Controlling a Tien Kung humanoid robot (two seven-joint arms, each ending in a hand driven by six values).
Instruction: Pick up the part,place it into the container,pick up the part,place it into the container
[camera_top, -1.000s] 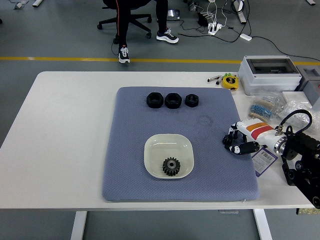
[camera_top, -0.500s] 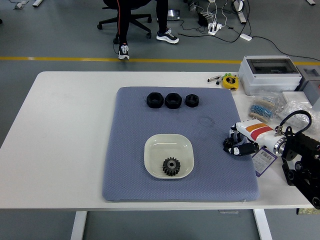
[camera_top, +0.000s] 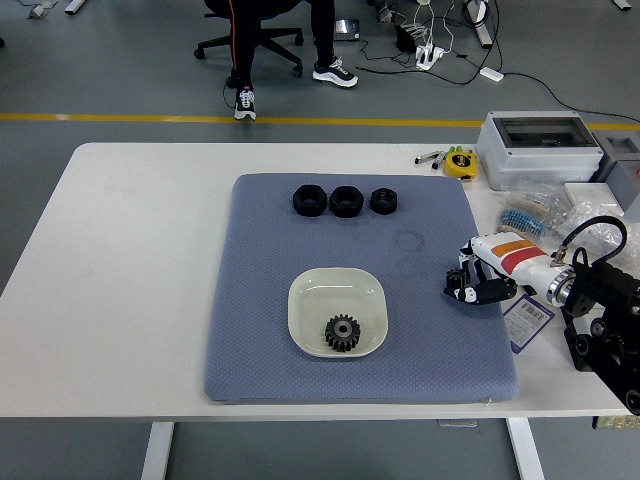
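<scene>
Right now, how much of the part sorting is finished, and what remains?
One gear already lies in the white dish. Another part is in hand: the right hand hovers over the mat's right edge, fingers curled, holding it. Three black parts sit in a row at the mat's far side, but the one left to move is in the hand.

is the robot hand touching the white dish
Apart. The head view shows the robot hand at the mat's right side, with bare blue mat between it and the dish.

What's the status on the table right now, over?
Right hand over mat's right edge, fingers curled, holding a black part. Gear in dish; three black parts in a row. Path clear.
</scene>
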